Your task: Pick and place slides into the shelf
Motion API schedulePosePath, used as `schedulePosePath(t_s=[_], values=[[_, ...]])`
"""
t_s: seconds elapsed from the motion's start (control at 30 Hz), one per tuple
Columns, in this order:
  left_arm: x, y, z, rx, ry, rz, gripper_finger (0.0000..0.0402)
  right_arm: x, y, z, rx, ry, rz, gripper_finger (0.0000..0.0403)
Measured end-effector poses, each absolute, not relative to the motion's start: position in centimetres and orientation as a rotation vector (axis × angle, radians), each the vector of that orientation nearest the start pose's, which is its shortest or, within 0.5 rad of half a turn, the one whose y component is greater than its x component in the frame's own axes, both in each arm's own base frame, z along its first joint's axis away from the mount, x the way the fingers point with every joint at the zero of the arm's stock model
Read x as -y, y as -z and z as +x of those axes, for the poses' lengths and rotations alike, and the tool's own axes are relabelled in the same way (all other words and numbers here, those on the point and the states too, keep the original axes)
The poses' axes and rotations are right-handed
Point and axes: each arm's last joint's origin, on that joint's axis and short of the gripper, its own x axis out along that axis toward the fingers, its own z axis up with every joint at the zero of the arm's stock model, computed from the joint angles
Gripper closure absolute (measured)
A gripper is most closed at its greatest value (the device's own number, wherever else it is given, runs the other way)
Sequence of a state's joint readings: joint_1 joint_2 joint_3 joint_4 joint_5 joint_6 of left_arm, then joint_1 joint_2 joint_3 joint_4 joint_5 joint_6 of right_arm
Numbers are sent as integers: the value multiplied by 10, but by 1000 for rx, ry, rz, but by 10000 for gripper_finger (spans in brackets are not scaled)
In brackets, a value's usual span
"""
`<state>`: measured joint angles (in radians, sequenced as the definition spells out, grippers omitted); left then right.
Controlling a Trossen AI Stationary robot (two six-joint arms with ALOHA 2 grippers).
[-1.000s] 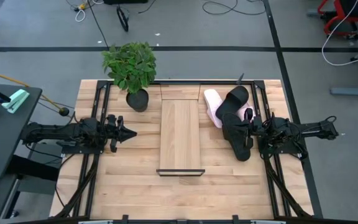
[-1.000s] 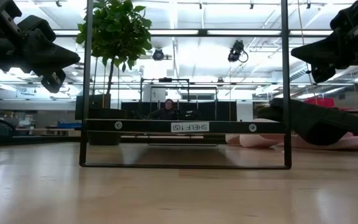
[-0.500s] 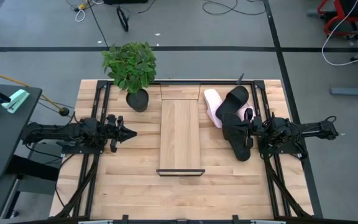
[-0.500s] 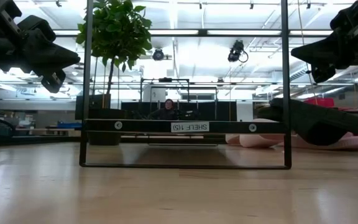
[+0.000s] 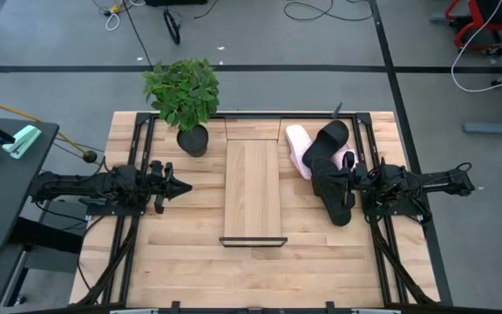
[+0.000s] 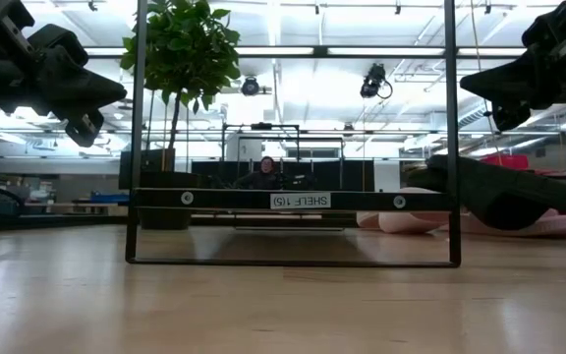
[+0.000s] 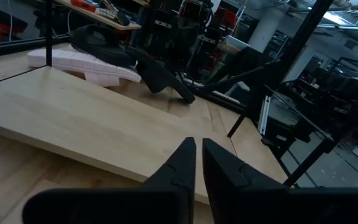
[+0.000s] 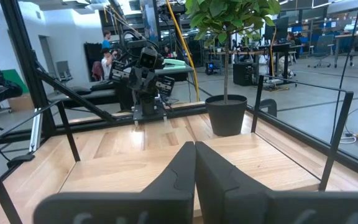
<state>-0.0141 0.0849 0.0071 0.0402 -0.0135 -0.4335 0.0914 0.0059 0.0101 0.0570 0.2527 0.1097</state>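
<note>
High view shows slides [image 5: 328, 170] piled right of centre, beside the shelf [image 5: 253, 187]. Both end effectors, left [image 5: 184, 186] and right [image 5: 347, 185], are together, empty; the right should spread before gripping a strap.

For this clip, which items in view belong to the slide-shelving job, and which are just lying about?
Part of the job:
- black slides, right of the shelf
- pink slides, under and beside the black ones
- shelf, mid-table, top bare
- left gripper and right gripper, both shut and empty

Just lying about:
- potted plant, at the table's far edge
- side desk, off the table's left
</note>
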Motion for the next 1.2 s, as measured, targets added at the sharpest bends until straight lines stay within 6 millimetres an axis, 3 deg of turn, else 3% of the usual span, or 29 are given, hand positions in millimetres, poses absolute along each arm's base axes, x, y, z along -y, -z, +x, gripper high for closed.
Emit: schedulePosePath(t_s=[1.2], values=[[1, -163, 102, -37, -7, -433, 369, -2, -172, 97, 69, 158, 122, 389]])
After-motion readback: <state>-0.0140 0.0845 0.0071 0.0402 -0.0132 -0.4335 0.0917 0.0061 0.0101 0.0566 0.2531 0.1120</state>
